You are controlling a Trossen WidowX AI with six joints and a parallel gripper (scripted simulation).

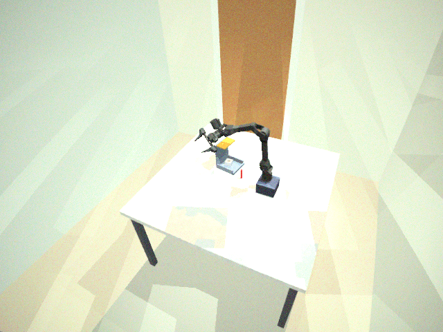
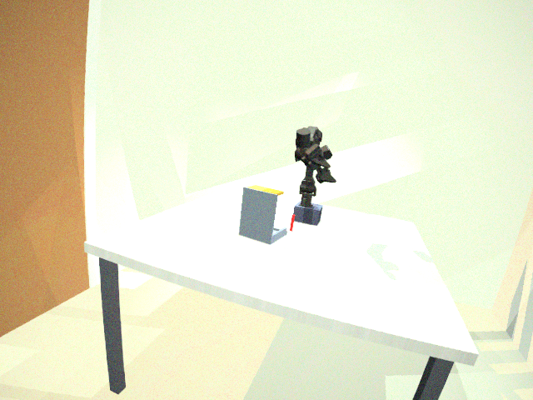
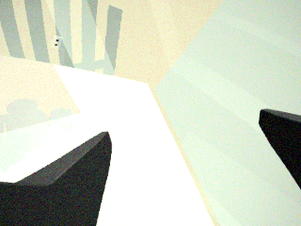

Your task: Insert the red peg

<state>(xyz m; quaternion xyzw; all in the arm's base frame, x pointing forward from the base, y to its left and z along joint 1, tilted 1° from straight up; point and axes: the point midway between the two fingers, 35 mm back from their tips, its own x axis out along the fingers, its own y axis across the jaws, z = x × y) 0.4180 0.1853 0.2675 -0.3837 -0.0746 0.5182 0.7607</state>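
Observation:
The red peg (image 1: 241,173) (image 2: 292,222) stands on the table between the box and the arm's base. The grey box (image 1: 225,169) (image 2: 258,215) has a tall back wall and a low rim. Its yellow-orange roof (image 1: 225,143) (image 2: 264,189) sticks out from the top of that wall. A pale block (image 1: 228,161) with a dark hole in its top sits on the box floor below the roof. My gripper (image 1: 199,145) (image 3: 186,127) is wide open and empty, high above the table, beyond the roof and away from the peg. The wrist view shows neither peg nor box.
The white table (image 1: 200,193) (image 2: 344,275) carries the dark arm base (image 1: 267,186) (image 2: 307,213). The arm's forearm stretches high from the base past the roof in the top view. The wrist view shows a table edge and corner, with floor and wall beyond.

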